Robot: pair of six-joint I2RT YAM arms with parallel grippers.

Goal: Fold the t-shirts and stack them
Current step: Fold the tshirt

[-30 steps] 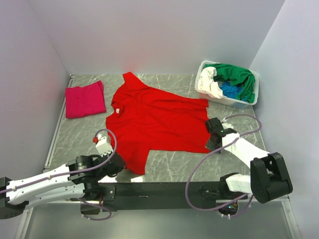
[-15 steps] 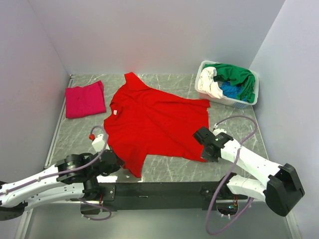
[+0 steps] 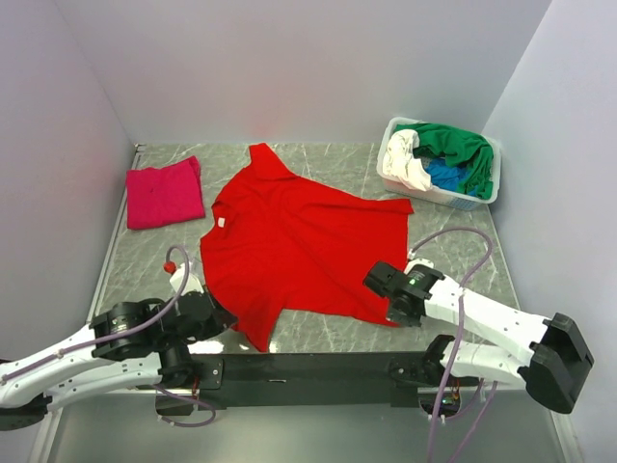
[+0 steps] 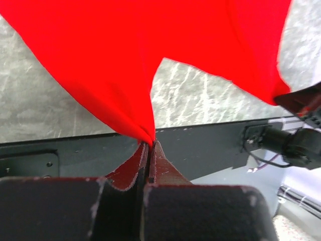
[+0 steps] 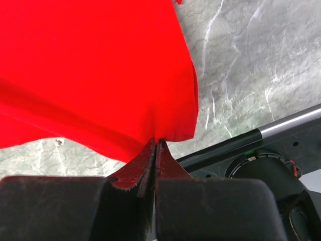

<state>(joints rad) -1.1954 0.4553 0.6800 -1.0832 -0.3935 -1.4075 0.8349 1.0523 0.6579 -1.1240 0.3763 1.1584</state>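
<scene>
A bright red t-shirt [image 3: 299, 246] lies spread on the marble table [image 3: 333, 333], with its collar to the left. My left gripper [image 3: 214, 314] is shut on the shirt's near-left edge. In the left wrist view the red cloth [image 4: 150, 60] runs up from the pinched fingertips of that gripper [image 4: 151, 143]. My right gripper [image 3: 388, 291] is shut on the shirt's near-right corner, and the right wrist view shows the cloth [image 5: 90, 65] bunched into its closed tips [image 5: 156, 141]. A folded magenta-pink t-shirt [image 3: 164, 193] lies at the far left.
A white plastic basket [image 3: 461, 200] at the far right holds a green t-shirt [image 3: 458, 145], a white one [image 3: 405, 166] and a blue one [image 3: 445, 177]. The black base rail [image 3: 308, 367] runs along the near edge. Walls close in the left, back and right.
The right gripper has drawn the red shirt's near-right corner nearer. The right gripper came left and nearer, and the left gripper rose a little. Both have stayed shut on the cloth.
</scene>
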